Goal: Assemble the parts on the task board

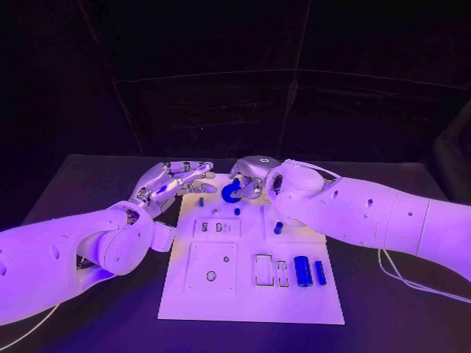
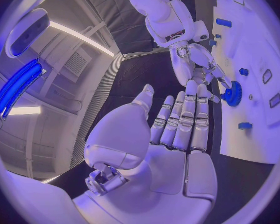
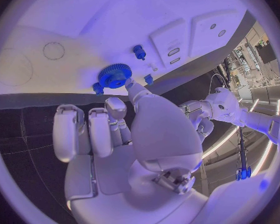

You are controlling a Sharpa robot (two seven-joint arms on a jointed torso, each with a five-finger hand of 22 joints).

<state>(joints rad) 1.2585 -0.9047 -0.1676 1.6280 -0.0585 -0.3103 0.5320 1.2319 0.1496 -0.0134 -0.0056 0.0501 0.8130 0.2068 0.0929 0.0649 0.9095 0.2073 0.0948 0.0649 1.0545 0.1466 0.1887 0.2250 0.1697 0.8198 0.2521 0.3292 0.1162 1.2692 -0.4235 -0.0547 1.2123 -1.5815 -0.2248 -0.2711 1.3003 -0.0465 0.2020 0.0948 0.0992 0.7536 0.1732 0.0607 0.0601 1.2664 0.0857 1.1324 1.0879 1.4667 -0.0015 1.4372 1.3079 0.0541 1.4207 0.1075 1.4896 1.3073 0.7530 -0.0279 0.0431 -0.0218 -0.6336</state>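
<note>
The white task board [image 1: 252, 294] lies in the middle of the black table. A blue gear [image 1: 231, 193] sits near the board's far end, with small blue pegs [image 1: 201, 200] close by. My right hand [image 1: 254, 172] hovers over the gear. In the right wrist view its thumb tip [image 3: 130, 86] touches the rim of the gear [image 3: 114, 75], while the other fingers [image 3: 84, 129] stay off it. My left hand [image 1: 172, 181] is at the board's far left corner. In the left wrist view that hand [image 2: 177, 124] has straight fingers and holds nothing, a short way from the gear [image 2: 232, 93].
Two long blue parts [image 1: 302, 271] lie side by side near the board's right edge, beside rectangular slots [image 1: 263, 269]. Another blue piece [image 1: 278, 228] stands mid-board under my right forearm. Bare black table [image 1: 98, 184] surrounds the board on both sides.
</note>
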